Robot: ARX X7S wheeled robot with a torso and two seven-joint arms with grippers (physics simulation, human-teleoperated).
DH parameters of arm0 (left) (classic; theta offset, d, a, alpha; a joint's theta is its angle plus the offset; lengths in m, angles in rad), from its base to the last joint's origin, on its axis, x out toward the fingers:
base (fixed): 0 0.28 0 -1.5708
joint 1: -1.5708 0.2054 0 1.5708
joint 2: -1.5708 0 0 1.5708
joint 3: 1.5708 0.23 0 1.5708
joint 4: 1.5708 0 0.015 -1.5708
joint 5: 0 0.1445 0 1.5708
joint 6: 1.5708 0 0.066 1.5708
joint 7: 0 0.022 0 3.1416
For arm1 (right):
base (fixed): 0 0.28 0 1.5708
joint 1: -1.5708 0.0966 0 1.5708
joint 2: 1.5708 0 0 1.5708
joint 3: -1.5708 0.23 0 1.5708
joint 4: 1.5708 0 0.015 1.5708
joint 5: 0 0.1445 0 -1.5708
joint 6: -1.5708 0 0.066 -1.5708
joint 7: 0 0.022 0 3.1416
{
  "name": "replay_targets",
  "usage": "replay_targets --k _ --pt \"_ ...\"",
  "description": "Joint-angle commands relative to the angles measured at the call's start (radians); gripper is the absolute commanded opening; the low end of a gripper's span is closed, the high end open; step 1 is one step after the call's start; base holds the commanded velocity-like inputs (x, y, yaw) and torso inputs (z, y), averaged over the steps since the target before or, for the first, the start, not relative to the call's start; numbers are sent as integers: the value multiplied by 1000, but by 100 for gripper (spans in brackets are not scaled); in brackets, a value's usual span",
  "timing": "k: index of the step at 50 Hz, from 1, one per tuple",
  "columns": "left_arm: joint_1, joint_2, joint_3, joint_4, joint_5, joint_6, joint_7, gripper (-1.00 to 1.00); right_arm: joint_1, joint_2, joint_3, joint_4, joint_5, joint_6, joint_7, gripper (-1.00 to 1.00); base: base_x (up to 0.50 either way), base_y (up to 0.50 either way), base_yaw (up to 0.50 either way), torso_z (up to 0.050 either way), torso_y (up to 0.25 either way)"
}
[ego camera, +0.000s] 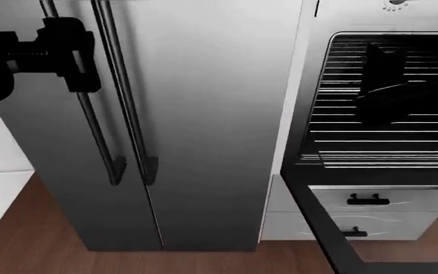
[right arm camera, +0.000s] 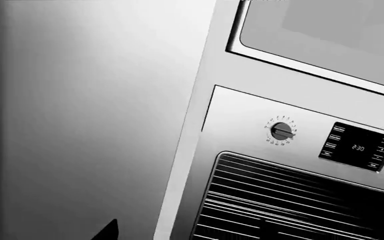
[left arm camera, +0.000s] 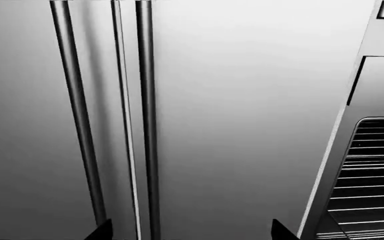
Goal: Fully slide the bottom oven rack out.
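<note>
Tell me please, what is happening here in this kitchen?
A two-armed robot faces an oven whose door is already open. Its right gripper is near the wire racks in the cavity, but it does not grip the bottom oven rack. Its left gripper hangs open in front of the fridge.

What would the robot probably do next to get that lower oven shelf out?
Probably lower the right gripper, now a dark shape high in front of the black oven cavity, onto the front bar of the bottom silver wire rack. The dark-framed door is already open, and nothing grips the rack.
</note>
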Motion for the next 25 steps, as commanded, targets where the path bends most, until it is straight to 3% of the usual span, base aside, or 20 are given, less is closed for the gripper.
replay_targets --k 1,25 --pt "-11 -20 30 0 -19 30 10 100 16 37 -32 4 35 -33 0 100 0 -500 0 0 0" --pt "-20 -41 80 11 -14 62 33 100 -32 55 -23 -20 -7 -54 -60 100 0 -500 0 0 0"
